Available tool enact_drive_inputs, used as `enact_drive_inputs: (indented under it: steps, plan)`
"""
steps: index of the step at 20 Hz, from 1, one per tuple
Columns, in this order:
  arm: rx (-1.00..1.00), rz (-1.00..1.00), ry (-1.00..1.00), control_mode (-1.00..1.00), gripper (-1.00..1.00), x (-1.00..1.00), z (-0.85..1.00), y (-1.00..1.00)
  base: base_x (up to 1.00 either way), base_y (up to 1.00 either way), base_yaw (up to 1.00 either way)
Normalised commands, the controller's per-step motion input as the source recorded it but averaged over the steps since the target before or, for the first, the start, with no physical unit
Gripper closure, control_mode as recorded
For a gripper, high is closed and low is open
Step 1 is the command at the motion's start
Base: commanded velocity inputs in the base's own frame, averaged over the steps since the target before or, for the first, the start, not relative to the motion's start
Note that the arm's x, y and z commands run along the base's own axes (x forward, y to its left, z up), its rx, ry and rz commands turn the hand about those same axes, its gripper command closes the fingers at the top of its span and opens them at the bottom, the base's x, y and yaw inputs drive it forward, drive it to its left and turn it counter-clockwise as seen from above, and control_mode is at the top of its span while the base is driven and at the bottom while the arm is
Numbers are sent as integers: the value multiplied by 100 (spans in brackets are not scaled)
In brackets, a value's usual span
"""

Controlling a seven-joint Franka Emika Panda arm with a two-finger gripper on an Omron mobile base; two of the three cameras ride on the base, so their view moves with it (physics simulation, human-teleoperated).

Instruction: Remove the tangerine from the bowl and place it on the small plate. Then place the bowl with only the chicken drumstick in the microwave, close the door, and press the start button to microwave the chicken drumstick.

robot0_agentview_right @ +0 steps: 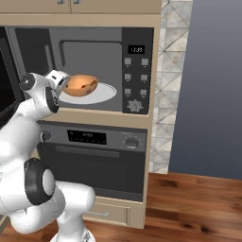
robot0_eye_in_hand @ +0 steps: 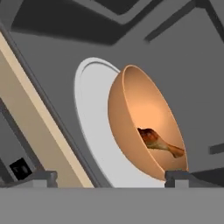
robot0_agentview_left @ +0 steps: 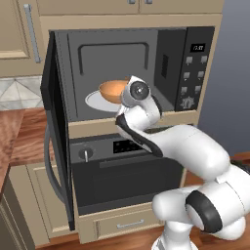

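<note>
The orange-brown bowl rests on the grey-white turntable inside the microwave. The chicken drumstick lies in it. My gripper is open at the bowl's near rim, its fingertips spread wide and holding nothing. From the right base view the hand sits just left of the bowl; from the left base view the wrist covers part of the bowl. The door stands fully open to the left. The tangerine and the small plate are out of view.
The microwave's button panel is right of the cavity. Below it is an oven with a knob and a drawer. A wooden counter lies left of the open door.
</note>
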Motion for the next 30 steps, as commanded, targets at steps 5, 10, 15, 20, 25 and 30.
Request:
enact_drive_inputs:
  steps: [5,10,15,20,25,30]
  plan:
    - [-1,0,-30,-100,-100,-100,3,-25,0,0,0]
    - [-5,0,-3,-100,-100,-21,-14,-9,0,0,0]
    - [-7,0,-7,-100,-100,-64,-4,-14,0,0,0]
    - [-9,-1,-12,-100,-100,-100,18,-8,0,0,0]
    - [-4,-8,-4,-100,-100,-100,25,-8,0,0,0]
    - [-2,-15,0,-100,-100,-100,14,-13,0,0,0]
